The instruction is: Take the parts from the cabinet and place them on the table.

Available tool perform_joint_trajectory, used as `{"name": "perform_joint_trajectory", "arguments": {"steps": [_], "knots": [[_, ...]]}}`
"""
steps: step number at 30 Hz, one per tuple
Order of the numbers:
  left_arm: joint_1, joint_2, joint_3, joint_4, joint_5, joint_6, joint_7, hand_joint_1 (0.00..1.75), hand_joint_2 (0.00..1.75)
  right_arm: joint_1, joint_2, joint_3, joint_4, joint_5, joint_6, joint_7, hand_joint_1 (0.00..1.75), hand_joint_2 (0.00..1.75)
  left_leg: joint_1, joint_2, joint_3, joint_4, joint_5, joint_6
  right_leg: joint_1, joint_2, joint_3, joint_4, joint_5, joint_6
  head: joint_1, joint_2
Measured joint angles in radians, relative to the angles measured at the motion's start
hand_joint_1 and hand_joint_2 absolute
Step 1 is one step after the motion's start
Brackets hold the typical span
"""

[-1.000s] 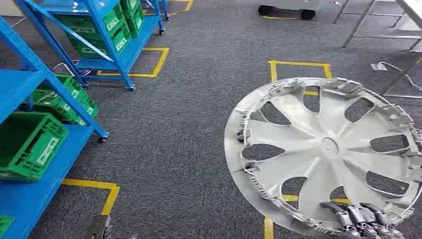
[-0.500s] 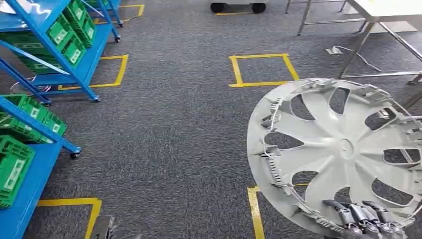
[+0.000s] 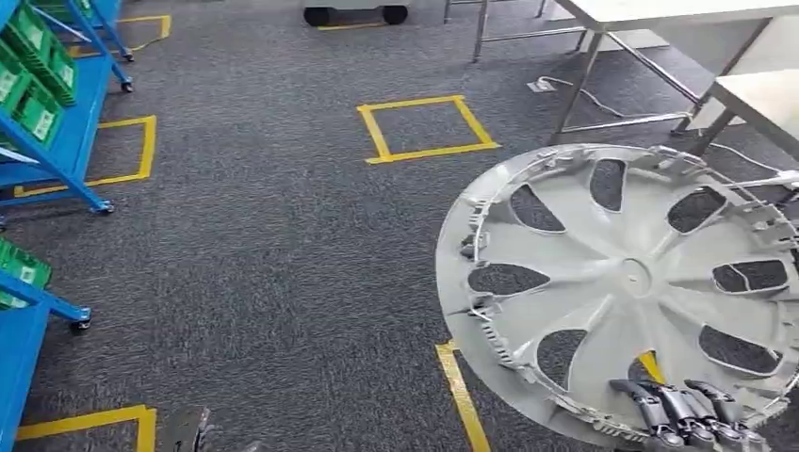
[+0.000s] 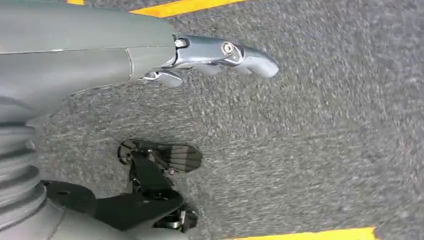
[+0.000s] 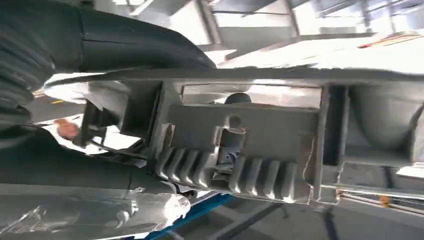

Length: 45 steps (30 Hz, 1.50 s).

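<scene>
Silver hubcap gripped at its rim by right hand; left hand hangs empty, fingers loose.

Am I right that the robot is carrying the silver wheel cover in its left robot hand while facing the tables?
Not quite: the head view shows the wheel cover held at its lower rim by the right robot hand. The left robot hand holds nothing. The tables do lie ahead.

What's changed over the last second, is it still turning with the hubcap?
The whole head view has swung: the blue racks have slid off toward the left edge and the tables have come in at upper right, so the robot is turning toward them. The right hand still grips the hubcap by its lower rim; the left hand still hangs.
</scene>
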Motion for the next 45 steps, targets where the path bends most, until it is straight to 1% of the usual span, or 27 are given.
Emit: {"name": "perform_joint_trajectory", "arguments": {"steps": [2, 3, 4, 8, 10, 11, 13, 14, 15, 17, 18, 19, 20, 21, 23, 24, 26, 28, 30, 33, 34, 35, 38, 39, 41, 43, 45], "knots": [[-0.002, 0.0, 0.0, 0.0, -0.001, -0.003, 0.0, 0.0, 1.75, -0.001, 0.003, -0.003, 0.0, 0.0, 0.0, -0.008, 1.75, 1.75, 0.001, 0.023, 0.006, 0.001, -0.005, -0.006, -0.003, -0.022, 0.094, -0.163, 0.075, 0.001, 0.0, 0.0], [-0.002, 0.0, 0.0, 0.0, -0.003, -0.004, -0.001, 0.0, 1.75, -0.001, 0.006, -0.005, 0.0, 0.0, 0.0, -0.011, 1.75, 1.75, 0.002, 0.033, 0.011, 0.003, -0.009, -0.013, -0.003, -0.055, 0.152, -0.258, 0.105, 0.003, 0.0, 0.0], [-0.002, 0.003, 0.0, 0.0, -0.003, -0.004, -0.002, 0.0, 1.75, -0.005, 0.007, -0.007, 0.002, 0.001, 0.0, -0.015, 1.75, 1.75, -0.008, 0.04, 0.012, 0.005, -0.015, -0.02, 0.006, -0.089, 0.164, -0.278, 0.088, -0.006, 0.001, 0.0], [-0.004, 0.002, 0.0, 0.0, -0.006, -0.006, -0.007, 0.0, 1.75, -0.005, 0.018, -0.017, 0.001, 0.0, 0.0, -0.018, 1.75, 1.75, -0.004, 0.076, 0.016, 0.006, -0.016, -0.037, 0.008, -0.039, 0.154, -0.281, 0.098, -0.037, -0.005, 0.0], [-0.008, 0.001, 0.0, 0.0, -0.007, -0.006, -0.009, 0.0, 1.75, -0.004, 0.022, -0.021, 0.001, 0.0, 0.0, -0.018, 1.75, 1.75, 0.003, -0.006, -0.003, 0.049, -0.055, -0.048, 0.0, -0.02, 0.155, -0.287, 0.104, -0.05, -0.009, 0.0], [-0.006, 0.001, 0.0, 0.0, -0.007, -0.006, -0.009, 0.0, 1.75, -0.007, 0.024, -0.021, 0.001, 0.0, 0.0, -0.018, 1.75, 1.75, 0.003, -0.029, -0.037, 0.123, -0.097, -0.049, -0.001, -0.008, 0.154, -0.287, 0.105, -0.055, -0.012, 0.0], [-0.001, 0.001, 0.0, 0.0, -0.007, -0.006, -0.009, 0.0, 1.75, -0.009, 0.025, -0.023, 0.001, 0.0, 0.0, -0.017, 1.75, 1.75, 0.003, -0.04, -0.119, 0.286, -0.161, -0.05, 0.001, 0.019, 0.151, -0.287, 0.106, -0.058, -0.014, 0.0], [0.001, 0.0, 0.0, 0.0, -0.007, -0.006, -0.009, 0.0, 1.75, -0.008, 0.026, -0.025, 0.001, -0.001, 0.0, -0.017, 1.75, 1.75, 0.003, -0.042, -0.147, 0.331, -0.164, -0.049, 0.001, 0.035, 0.151, -0.287, 0.106, -0.058, -0.015, 0.0], [0.002, 0.0, 0.0, 0.0, -0.007, -0.006, -0.009, 0.0, 1.75, -0.008, 0.026, -0.028, 0.002, 0.0, 0.0, -0.017, 1.75, 1.75, 0.003, -0.043, -0.148, 0.322, -0.141, -0.047, 0.001, 0.051, 0.151, -0.287, 0.106, -0.058, -0.014, 0.0], [-0.001, 0.0, 0.0, 0.0, -0.007, -0.006, -0.009, 0.0, 1.75, -0.006, 0.026, -0.031, 0.002, 0.0, 0.0, -0.018, 1.75, 1.75, 0.005, -0.051, -0.096, 0.199, -0.051, -0.043, 0.0, 0.082, 0.153, -0.287, 0.107, -0.056, -0.015, 0.0], [-0.002, 0.0, 0.0, 0.0, -0.007, -0.006, -0.009, 0.0, 1.75, -0.006, 0.026, -0.031, 0.002, 0.0, 0.0, -0.019, 1.75, 1.75, 0.009, -0.08, -0.051, 0.104, -0.005, -0.043, -0.002, 0.097, 0.154, -0.287, 0.109, -0.052, -0.015, 0.0], [-0.002, 0.0, 0.0, 0.0, -0.008, -0.006, -0.009, 0.0, 1.75, -0.007, 0.026, -0.031, 0.002, 0.0, 0.0, -0.019, 1.75, 1.75, 0.015, -0.133, -0.026, 0.045, 0.005, -0.044, 0.0, 0.108, 0.152, -0.285, 0.109, -0.046, -0.015, 0.0], [-0.003, -0.001, 0.0, 0.0, -0.009, -0.006, -0.009, 0.0, 1.75, -0.009, 0.027, -0.031, 0.001, 0.0, 0.0, -0.019, 1.75, 1.75, 0.019, -0.137, -0.016, 0.012, -0.009, -0.043, 0.003, 0.121, 0.144, -0.277, 0.107, -0.04, -0.015, 0.0], [-0.004, 0.0, 0.0, 0.0, -0.011, -0.006, -0.009, 0.0, 1.75, -0.008, 0.027, -0.031, 0.001, 0.0, 0.0, -0.02, 1.75, 1.75, 0.014, -0.13, -0.018, 0.02, -0.009, -0.042, 0.002, 0.127, 0.14, -0.282, 0.111, -0.035, -0.015, 0.0], [-0.005, 0.0, 0.0, 0.0, -0.011, -0.005, -0.01, 0.0, 1.75, -0.002, 0.028, -0.035, 0.002, 0.0, 0.0, -0.023, 1.75, 1.75, 0.008, -0.104, -0.015, 0.01, -0.01, -0.016, 0.002, 0.132, 0.138, -0.278, 0.131, -0.016, -0.014, 0.0], [-0.005, -0.001, 0.001, 0.0, -0.011, -0.005, -0.01, 0.0, 1.75, -0.003, 0.028, -0.037, 0.003, 0.0, 0.0, -0.025, 1.75, 1.75, 0.011, -0.095, -0.009, 0.009, -0.004, -0.009, -0.002, 0.118, 0.128, -0.276, 0.121, -0.017, -0.015, 0.0], [-0.003, 0.0, 0.001, 0.0, -0.012, -0.004, -0.011, 0.0, 1.75, -0.006, 0.029, -0.037, 0.003, 0.0, 0.0, -0.027, 1.75, 1.75, 0.004, -0.071, -0.001, 0.008, -0.011, 0.002, 0.008, 0.025, 0.087, -0.184, 0.066, -0.016, -0.004, 0.0], [0.002, 0.0, 0.001, 0.0, -0.014, -0.004, -0.011, 0.0, 1.75, -0.008, 0.029, -0.038, 0.003, 0.0, 0.0, -0.028, 1.75, 1.75, 0.0, -0.04, 0.004, 0.009, -0.018, 0.005, 0.007, 0.006, 0.0, -0.017, 0.001, -0.01, -0.005, 0.0], [0.003, 0.002, 0.001, 0.0, -0.014, -0.004, -0.011, 0.0, 1.75, -0.007, 0.029, -0.04, 0.003, 0.0, 0.0, -0.029, 1.75, 1.75, 0.0, -0.013, 0.017, 0.009, -0.031, 0.002, 0.006, 0.002, -0.036, 0.036, -0.002, -0.012, -0.004, 0.0], [0.002, 0.0, 0.001, 0.0, -0.015, -0.004, -0.011, 0.0, 1.75, -0.004, 0.029, -0.044, 0.003, 0.001, 0.0, -0.031, 1.75, 1.75, 0.001, 0.023, 0.054, 0.009, -0.059, -0.008, 0.002, -0.031, 0.07, -0.18, 0.124, -0.01, -0.003, 0.0], [0.003, 0.001, 0.001, 0.0, -0.016, -0.003, -0.011, 0.0, 1.75, -0.006, 0.029, -0.044, 0.003, 0.001, 0.0, -0.031, 1.75, 1.75, 0.0, 0.034, 0.066, 0.008, -0.07, -0.015, 0.006, -0.078, 0.101, -0.239, 0.132, -0.01, -0.003, 0.0], [0.002, 0.002, 0.001, 0.0, -0.017, -0.003, -0.011, 0.0, 1.75, -0.009, 0.029, -0.044, 0.004, 0.001, 0.0, -0.031, 1.75, 1.75, -0.004, 0.043, 0.072, 0.012, -0.079, -0.023, 0.016, -0.088, 0.1, -0.254, 0.085, -0.025, -0.001, 0.0], [0.0, 0.002, 0.001, 0.0, -0.018, -0.002, -0.011, 0.0, 1.75, -0.006, 0.03, -0.045, 0.004, 0.001, 0.0, -0.031, 1.75, 1.75, -0.001, 0.067, 0.1, 0.01, -0.085, -0.044, 0.018, -0.054, 0.106, -0.254, 0.095, -0.051, 0.0, 0.0], [-0.003, -0.001, 0.002, 0.0, -0.018, -0.003, -0.011, 0.0, 1.75, -0.005, 0.03, -0.045, 0.004, 0.001, 0.0, -0.032, 1.75, 1.75, 0.002, 0.066, 0.096, 0.031, -0.079, -0.048, 0.015, -0.037, 0.133, -0.256, 0.091, -0.058, -0.004, 0.001], [-0.009, -0.001, 0.001, 0.0, -0.02, -0.002, -0.012, 0.0, 1.75, -0.004, 0.03, -0.045, 0.004, 0.001, 0.0, -0.032, 1.75, 1.75, 0.008, -0.014, 0.023, 0.163, -0.062, -0.054, 0.011, -0.02, 0.157, -0.263, 0.076, -0.07, -0.01, 0.0], [-0.003, -0.001, 0.002, 0.0, -0.021, -0.002, -0.013, 0.0, 1.75, -0.009, 0.03, -0.044, 0.004, -0.001, 0.0, -0.031, 1.75, 1.75, 0.008, -0.036, -0.091, 0.3, -0.128, -0.057, 0.008, 0.015, 0.175, -0.263, 0.059, -0.074, -0.013, 0.0], [0.006, -0.001, 0.002, 0.0, -0.021, -0.002, -0.013, 0.0, 1.75, -0.005, 0.03, -0.045, 0.004, -0.001, 0.0, -0.031, 1.75, 1.75, 0.007, -0.039, -0.163, 0.335, -0.196, -0.055, 0.007, 0.052, 0.202, -0.263, 0.036, -0.074, -0.015, 0.0]]}}
